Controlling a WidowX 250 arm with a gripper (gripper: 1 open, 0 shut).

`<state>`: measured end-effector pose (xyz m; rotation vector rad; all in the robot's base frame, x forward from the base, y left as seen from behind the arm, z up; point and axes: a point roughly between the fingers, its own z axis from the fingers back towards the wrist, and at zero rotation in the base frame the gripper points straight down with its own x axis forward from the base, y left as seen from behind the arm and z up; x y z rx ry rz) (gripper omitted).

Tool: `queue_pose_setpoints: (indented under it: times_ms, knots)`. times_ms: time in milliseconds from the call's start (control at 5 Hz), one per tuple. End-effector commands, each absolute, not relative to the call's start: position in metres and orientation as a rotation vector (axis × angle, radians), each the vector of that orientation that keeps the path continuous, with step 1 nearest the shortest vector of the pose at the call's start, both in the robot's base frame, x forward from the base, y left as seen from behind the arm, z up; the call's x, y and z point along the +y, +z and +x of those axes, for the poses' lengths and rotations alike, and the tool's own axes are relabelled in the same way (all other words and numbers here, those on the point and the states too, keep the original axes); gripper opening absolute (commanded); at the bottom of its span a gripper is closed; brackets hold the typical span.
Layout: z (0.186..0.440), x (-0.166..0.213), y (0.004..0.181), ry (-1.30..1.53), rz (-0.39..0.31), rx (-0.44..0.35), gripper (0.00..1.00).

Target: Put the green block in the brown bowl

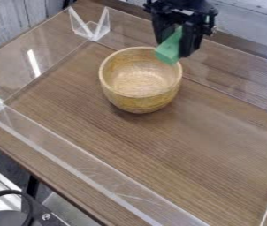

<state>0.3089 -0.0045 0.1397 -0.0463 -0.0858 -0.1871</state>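
The brown bowl (141, 80) stands upright on the wooden table, a round tan bowl with a paler inside and nothing in it. Above its far right rim hangs my black gripper (176, 42), pointing down. The green block (169, 46) sits tilted between its fingers, with its lower end just over the bowl's rim. The fingers are shut on the block.
A low clear plastic wall (53, 157) rings the wooden table top (183, 150). A small clear plastic stand (88, 24) sits at the back left corner. At the lower left, beyond the table's edge, dark frame parts show.
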Motion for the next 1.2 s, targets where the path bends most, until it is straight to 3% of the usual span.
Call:
queue_pose_setpoints:
  times_ms: [0, 600, 1000]
  knots:
    - [0.315, -0.002, 0.159, -0.202, -0.037, -0.159, 0.00]
    - [0.302, 0.039, 0.131, -0.113, -0.015, -0.099, 0.00]
    - [0.295, 0.060, 0.101, -0.077, -0.009, -0.054, 0.00]
